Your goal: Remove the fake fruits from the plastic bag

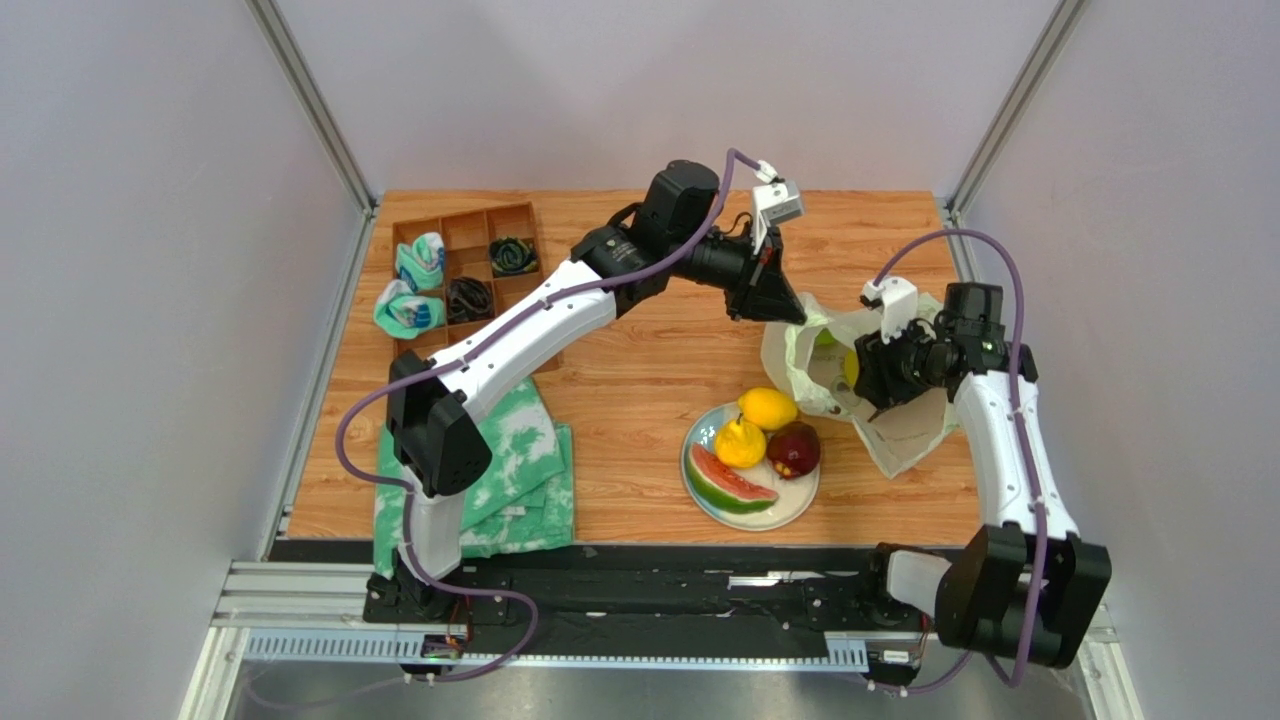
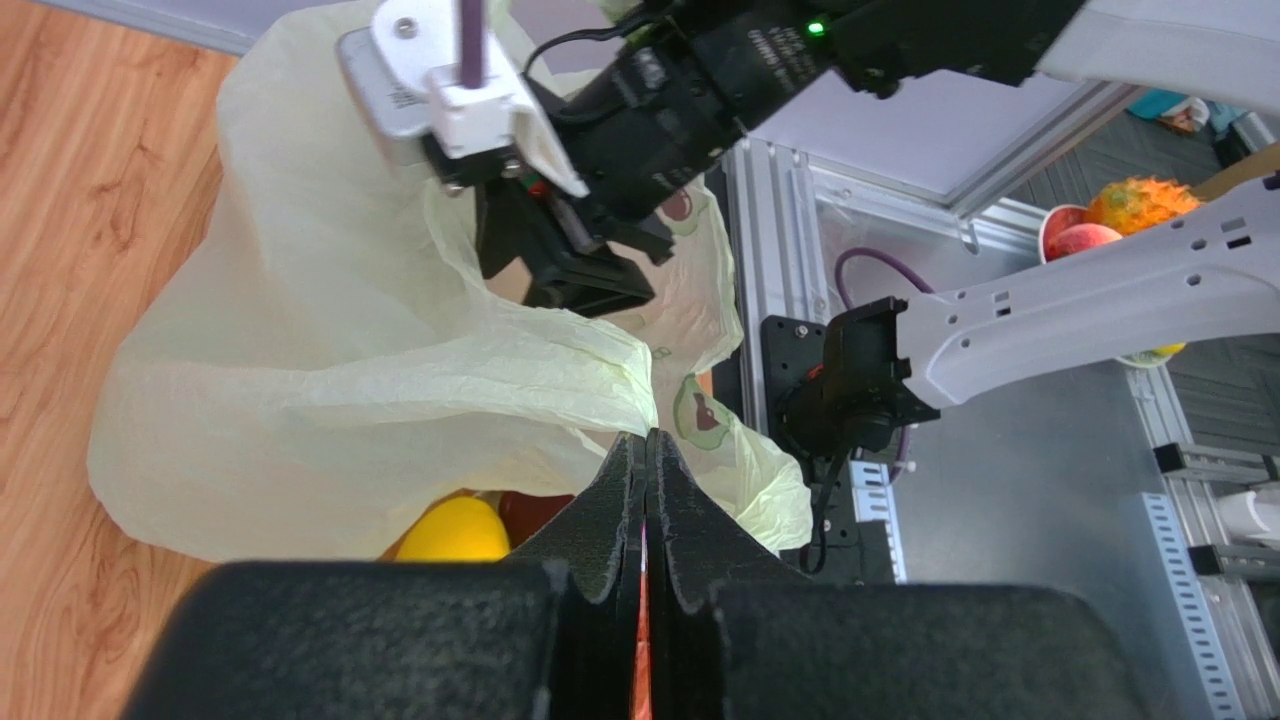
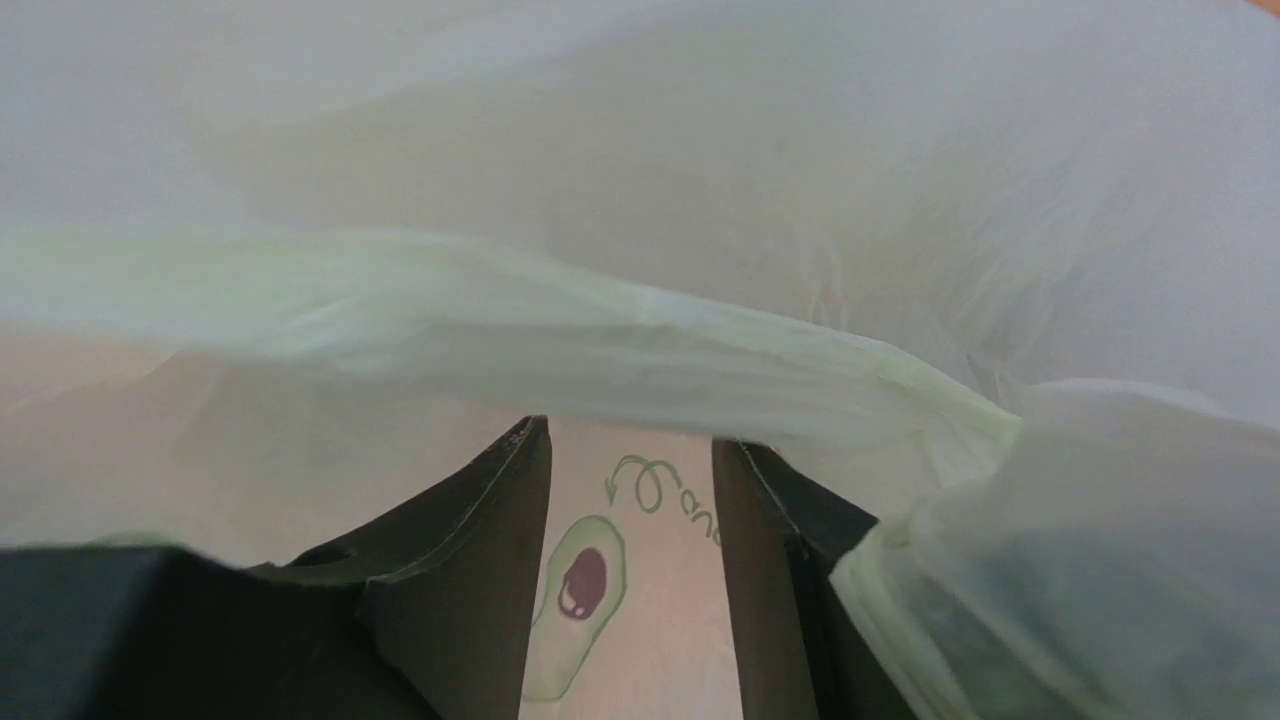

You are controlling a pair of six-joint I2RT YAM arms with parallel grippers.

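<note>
Plastic bag (image 1: pixel 899 438) lies bunched around the right pincer (image 3: pixel 631 443), whose fingers are spread inside it. The left pincer (image 2: pixel 649 450), pressed together, pinches its rim. Four fake fruits (image 1: pixel 768 408) sit on a plate (image 1: pixel 801 498) near both pincers, toward the arm bases.

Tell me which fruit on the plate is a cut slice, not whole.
The watermelon slice, red with a green rind, at the plate's near edge; lemon, pear and plum are whole.
</note>
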